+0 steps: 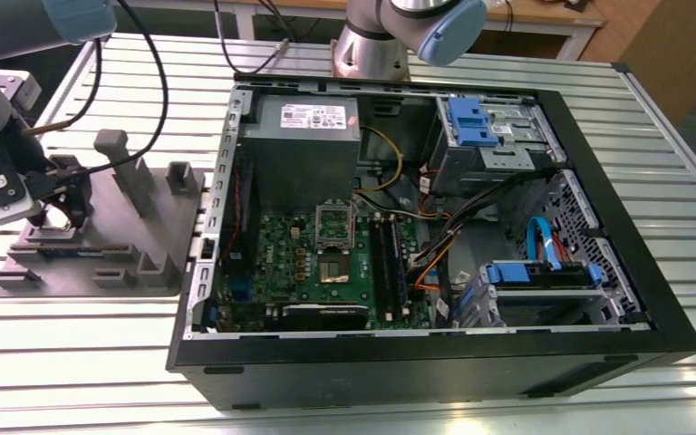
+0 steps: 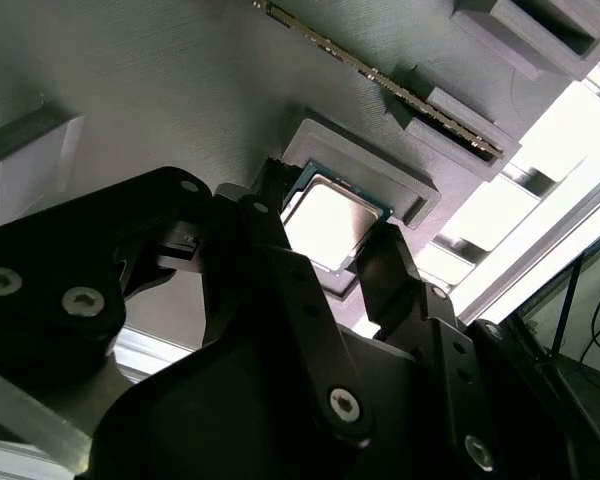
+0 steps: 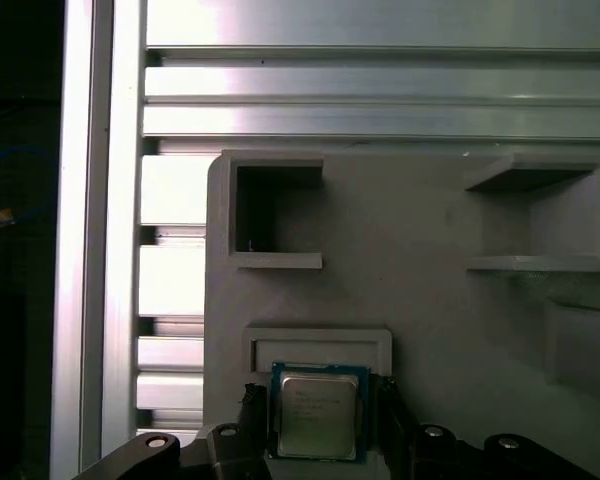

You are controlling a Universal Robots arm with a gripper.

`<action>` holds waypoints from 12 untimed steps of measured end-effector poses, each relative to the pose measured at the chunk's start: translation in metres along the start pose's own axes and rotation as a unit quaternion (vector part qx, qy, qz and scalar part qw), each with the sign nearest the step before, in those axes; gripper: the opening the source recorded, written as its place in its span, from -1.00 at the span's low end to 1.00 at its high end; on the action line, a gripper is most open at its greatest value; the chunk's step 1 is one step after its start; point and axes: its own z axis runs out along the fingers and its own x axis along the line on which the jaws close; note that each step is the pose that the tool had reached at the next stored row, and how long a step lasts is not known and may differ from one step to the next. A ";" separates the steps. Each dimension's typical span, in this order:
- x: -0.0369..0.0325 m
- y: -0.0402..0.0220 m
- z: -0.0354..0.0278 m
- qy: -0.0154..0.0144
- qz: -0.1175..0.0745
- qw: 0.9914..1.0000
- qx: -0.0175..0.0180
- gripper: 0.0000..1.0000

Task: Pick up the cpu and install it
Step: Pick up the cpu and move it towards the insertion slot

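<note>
The cpu (image 3: 318,415) (image 2: 330,222) sits flat in its little pocket near one edge of the grey holder (image 3: 410,260). The gripper (image 3: 320,398) (image 2: 330,215) has a finger close on either side of it, can't tell if they're actually pinching. The open PC case (image 1: 445,362) is beside the holder, on the exterior view's right.

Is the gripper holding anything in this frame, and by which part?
Cannot tell: the gripper brackets two opposite edges of the cpu, which sits in a pocket of the grey fixture.

The cpu (image 3: 318,417) is silvery-grey with a green rim, its holder (image 3: 420,290) pale grey, fingers (image 2: 280,262) black.
</note>
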 end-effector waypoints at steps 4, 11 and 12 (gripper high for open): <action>0.0005 0.0000 0.0000 0.000 0.000 1.000 0.000 0.12; 0.0007 0.0003 -0.0009 0.000 0.000 1.000 0.000 0.12; 0.0007 0.0003 -0.0012 0.000 0.000 1.000 0.000 0.12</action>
